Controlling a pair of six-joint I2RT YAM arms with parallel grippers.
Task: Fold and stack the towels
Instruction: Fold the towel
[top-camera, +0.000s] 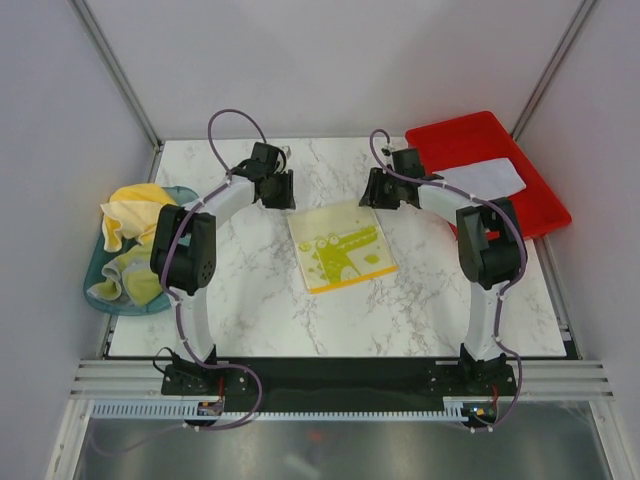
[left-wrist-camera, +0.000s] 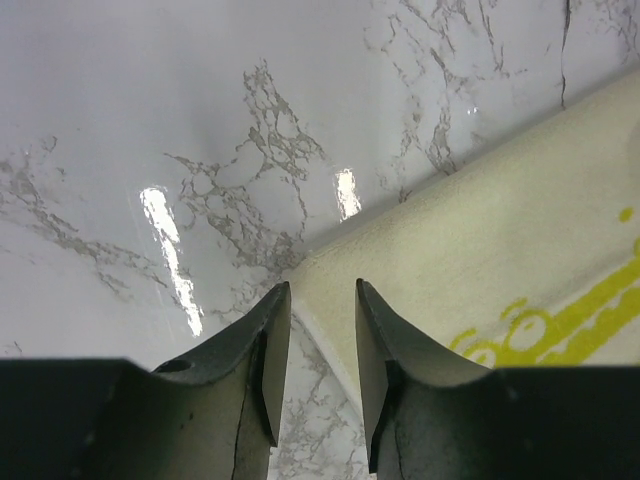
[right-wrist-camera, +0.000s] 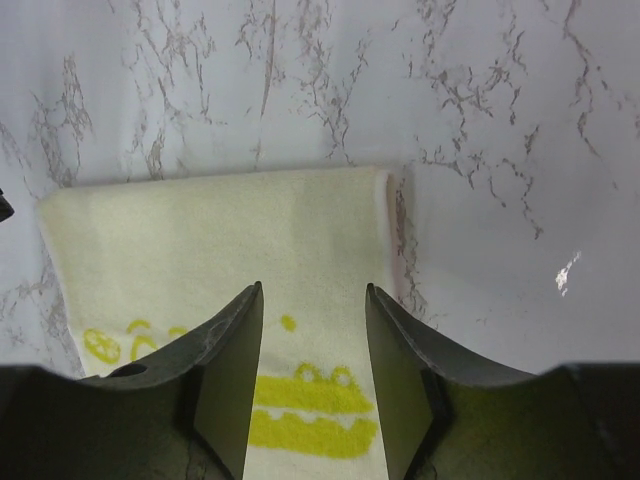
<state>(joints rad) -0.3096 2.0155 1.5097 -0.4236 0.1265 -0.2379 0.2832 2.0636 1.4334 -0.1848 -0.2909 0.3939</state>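
Table (top-camera: 250, 300) is slick marble. Drag a corner and the whole cloth will likely slide instead of folding.

Tray (top-camera: 470, 135) sits to the right of the right pincer, close to its arm. A wide swing there could clip the rim or scuff the grey towel (top-camera: 490, 178) lying on it.

Tub (top-camera: 95, 285) is well left of the left pincer with the yellow towel (top-camera: 135, 200) heaped in it. No risk from there yet.

Printed towel (top-camera: 340, 245) lies flat below both pincers.

Left pincer (left-wrist-camera: 323, 288): spread, nothing between the fingers, towel corner just ahead of the tips. If you close here you'll probably get air or only the hem.

Right pincer (right-wrist-camera: 314, 288): spread, empty, over the towel, with its far edge ahead and the corner ahead-right. That's deeper in than the left pincer, so uneven grabs could skew the fold.
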